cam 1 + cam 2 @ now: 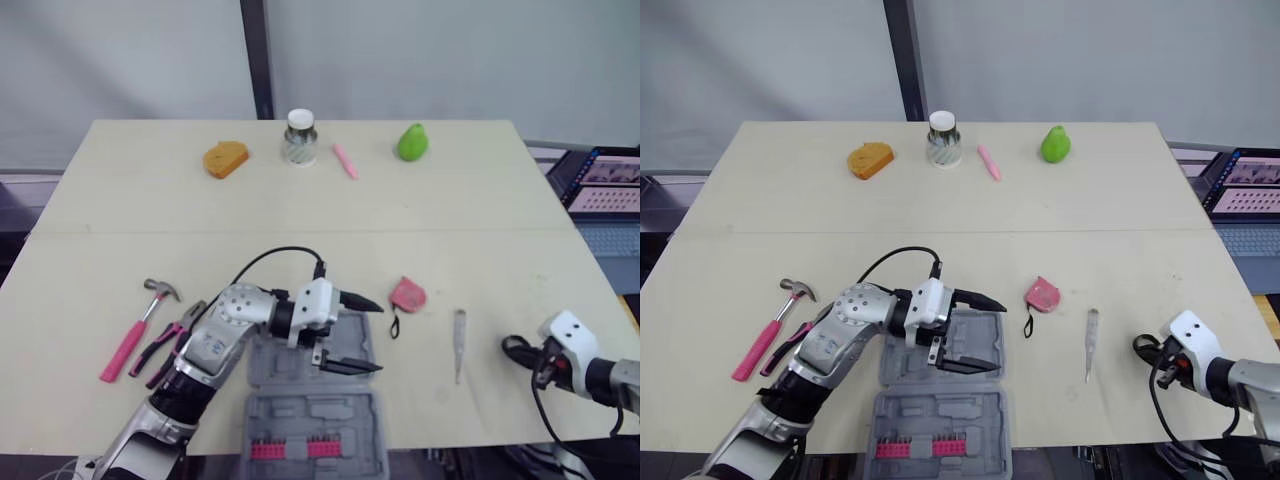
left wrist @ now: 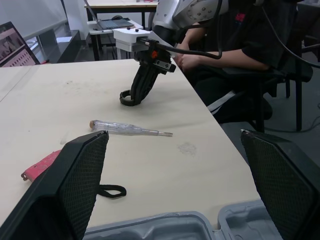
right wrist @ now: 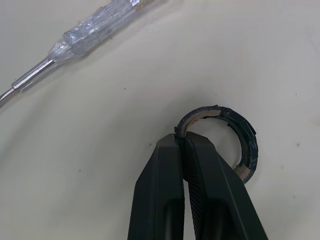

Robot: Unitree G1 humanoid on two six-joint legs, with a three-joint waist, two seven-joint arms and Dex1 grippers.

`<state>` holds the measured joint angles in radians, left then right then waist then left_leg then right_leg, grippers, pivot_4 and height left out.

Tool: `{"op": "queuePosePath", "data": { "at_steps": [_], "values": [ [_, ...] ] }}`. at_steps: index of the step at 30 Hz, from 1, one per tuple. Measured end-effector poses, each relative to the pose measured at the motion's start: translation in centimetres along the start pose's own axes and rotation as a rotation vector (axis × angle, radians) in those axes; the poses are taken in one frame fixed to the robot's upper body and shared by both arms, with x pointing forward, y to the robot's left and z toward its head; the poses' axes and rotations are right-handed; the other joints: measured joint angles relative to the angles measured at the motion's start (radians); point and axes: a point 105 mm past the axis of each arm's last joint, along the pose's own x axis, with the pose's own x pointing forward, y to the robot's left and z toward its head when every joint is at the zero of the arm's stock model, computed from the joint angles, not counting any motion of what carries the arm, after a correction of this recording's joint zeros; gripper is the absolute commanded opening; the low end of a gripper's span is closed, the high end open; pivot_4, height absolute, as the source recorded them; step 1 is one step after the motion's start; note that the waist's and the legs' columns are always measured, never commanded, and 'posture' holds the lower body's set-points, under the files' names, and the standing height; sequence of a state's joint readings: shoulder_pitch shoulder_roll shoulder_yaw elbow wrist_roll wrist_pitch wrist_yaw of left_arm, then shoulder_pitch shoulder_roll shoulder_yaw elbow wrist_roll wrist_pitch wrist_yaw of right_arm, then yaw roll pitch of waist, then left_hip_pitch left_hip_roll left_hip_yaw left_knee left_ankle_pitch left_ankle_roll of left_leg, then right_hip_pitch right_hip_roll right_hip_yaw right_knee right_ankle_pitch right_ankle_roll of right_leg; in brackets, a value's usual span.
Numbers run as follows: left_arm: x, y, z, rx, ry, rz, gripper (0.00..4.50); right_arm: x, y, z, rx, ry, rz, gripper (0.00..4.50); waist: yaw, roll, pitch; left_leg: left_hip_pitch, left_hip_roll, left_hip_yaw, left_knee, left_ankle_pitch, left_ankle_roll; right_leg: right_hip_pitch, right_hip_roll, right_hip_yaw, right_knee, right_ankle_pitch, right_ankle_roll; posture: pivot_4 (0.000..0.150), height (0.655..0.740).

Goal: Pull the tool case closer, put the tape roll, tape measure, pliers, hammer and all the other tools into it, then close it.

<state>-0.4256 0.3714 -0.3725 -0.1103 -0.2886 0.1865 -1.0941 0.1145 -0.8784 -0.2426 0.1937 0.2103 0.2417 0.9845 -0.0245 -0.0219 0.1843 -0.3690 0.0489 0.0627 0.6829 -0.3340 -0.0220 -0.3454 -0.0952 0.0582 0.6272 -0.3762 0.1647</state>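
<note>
The grey tool case lies open at the table's near edge, with red bits in its front half. My left gripper hovers open over the case's far half, nothing between its fingers. To its right lie the pink tape measure and a clear tester screwdriver. Left of the case lie the pink-handled hammer and pliers. At the far right my right gripper is shut on the rim of the black tape roll, which rests on the table.
Along the far edge stand an orange sponge, a jar, a pink marker and a green pear. A laptop sits off the table's right side. A seated person is beyond the near edge.
</note>
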Motion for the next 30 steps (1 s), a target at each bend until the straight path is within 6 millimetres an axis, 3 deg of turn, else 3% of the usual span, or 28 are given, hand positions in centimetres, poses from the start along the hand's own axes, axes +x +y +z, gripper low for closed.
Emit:
{"op": "queuePosePath", "data": {
  "at_steps": [3,5,7,11,16,18,24,30],
  "values": [
    [-0.1,0.1,0.0,-0.005,0.005,0.012,4.5,0.0,0.1,0.4,-0.008,-0.008,0.004,0.05,0.0,0.0,0.0,0.0,0.0,0.0,0.0,0.0,0.0,0.0,0.0,0.0,0.0,0.0,0.0,0.15,0.74],
    [-0.9,0.4,-0.2,-0.011,0.019,0.048,4.5,-0.1,0.8,1.9,-0.046,-0.03,0.04,0.05,-0.004,0.001,0.001,0.0,0.0,0.0,0.0,0.0,0.0,-0.001,0.0,0.0,0.0,0.0,0.0,0.15,0.74],
    [-2.6,0.7,-0.5,-0.018,0.044,0.117,4.5,-0.3,1.6,4.4,-0.104,-0.061,0.091,0.05,-0.012,0.003,0.001,0.001,0.002,-0.001,-0.001,0.0,0.0,-0.001,0.0,0.001,0.001,0.0,0.0,0.15,0.74],
    [-7.2,0.0,-2.0,-0.095,0.115,0.296,4.5,-0.3,5.0,12.4,-0.267,-0.179,0.254,0.05,-0.027,0.005,0.001,0.001,0.004,-0.01,-0.002,0.0,-0.001,-0.001,0.0,-0.002,0.001,0.001,0.0,0.15,0.74],
    [-10.8,-2.3,-2.5,-0.171,0.162,0.457,4.5,1.5,9.1,16.9,-0.384,-0.22,0.408,0.05,-0.005,0.003,0.002,-0.002,0.006,-0.013,-0.002,-0.002,0.001,-0.001,-0.005,-0.005,-0.003,0.001,-0.001,0.15,0.74],
    [-12.4,-3.3,-2.7,-0.199,0.188,0.531,4.5,3.0,11.8,19.1,-0.412,-0.261,0.494,0.05,-0.005,0.003,0.002,-0.005,0.005,-0.012,-0.003,-0.004,0.0,-0.004,-0.007,-0.008,-0.003,0.001,-0.002,0.15,0.74],
    [-16.3,-5.7,-2.6,-0.252,0.235,0.723,4.5,5.9,16.8,21.8,-0.458,-0.286,0.598,0.05,-0.004,0.003,0.002,-0.022,0.0,-0.013,-0.002,-0.004,0.0,-0.025,-0.019,-0.03,0.005,0.0,-0.004,0.15,0.74],
    [-16.7,-8.0,-2.6,-0.305,0.228,0.799,4.5,8.7,21.0,22.5,-0.451,-0.292,0.661,0.05,-0.006,0.002,0.002,-0.023,-0.001,-0.009,-0.001,-0.006,0.003,-0.029,-0.022,-0.055,0.011,0.005,-0.012,0.15,0.74]
  ]
}}
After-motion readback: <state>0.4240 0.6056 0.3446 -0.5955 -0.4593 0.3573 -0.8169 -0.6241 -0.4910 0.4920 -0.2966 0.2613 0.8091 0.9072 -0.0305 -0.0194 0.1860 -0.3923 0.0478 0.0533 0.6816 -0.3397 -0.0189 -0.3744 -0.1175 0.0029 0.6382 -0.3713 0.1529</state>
